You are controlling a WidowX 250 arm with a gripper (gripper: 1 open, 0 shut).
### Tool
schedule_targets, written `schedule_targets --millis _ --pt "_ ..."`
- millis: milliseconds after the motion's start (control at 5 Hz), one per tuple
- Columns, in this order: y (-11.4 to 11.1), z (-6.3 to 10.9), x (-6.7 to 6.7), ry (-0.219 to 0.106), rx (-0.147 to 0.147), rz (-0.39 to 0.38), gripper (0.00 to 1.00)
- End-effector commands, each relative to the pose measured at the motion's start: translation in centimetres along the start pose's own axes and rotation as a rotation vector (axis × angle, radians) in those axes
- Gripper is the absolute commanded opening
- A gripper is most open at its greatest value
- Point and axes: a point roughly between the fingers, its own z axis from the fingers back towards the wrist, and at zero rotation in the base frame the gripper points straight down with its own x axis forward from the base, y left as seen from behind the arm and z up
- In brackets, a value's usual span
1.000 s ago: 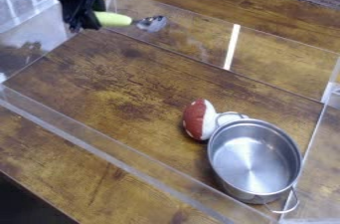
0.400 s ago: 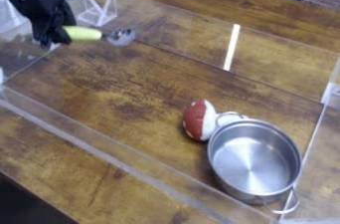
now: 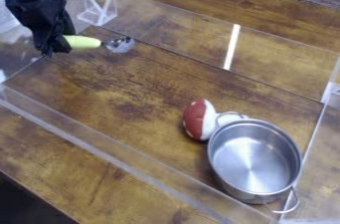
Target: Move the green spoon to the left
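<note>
gripping the green spoon (image 3: 95,42) by its thick handle, the hand (image 3: 58,41) sits clamped at ten o'clock; light, rigid, bowl end likely slippery.

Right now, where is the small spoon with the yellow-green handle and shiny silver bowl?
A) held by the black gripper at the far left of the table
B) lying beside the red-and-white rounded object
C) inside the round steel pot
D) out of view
A: the black gripper is shut on the handle of the green spoon at the table's far left, well away from the round steel pot.
</note>
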Motion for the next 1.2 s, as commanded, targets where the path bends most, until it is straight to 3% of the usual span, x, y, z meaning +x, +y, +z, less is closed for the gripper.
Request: schedule_targets --millis 0,200,1000 --pt "-0.5 0.8 -0.2 -0.007 -0.029 0.014 0.00" --pt "-0.7 0.9 -0.2 -0.010 -0.025 0.010 1.00" --pt "-2.8 3.1 -0.9 -0.003 -0.006 -0.005 1.00"
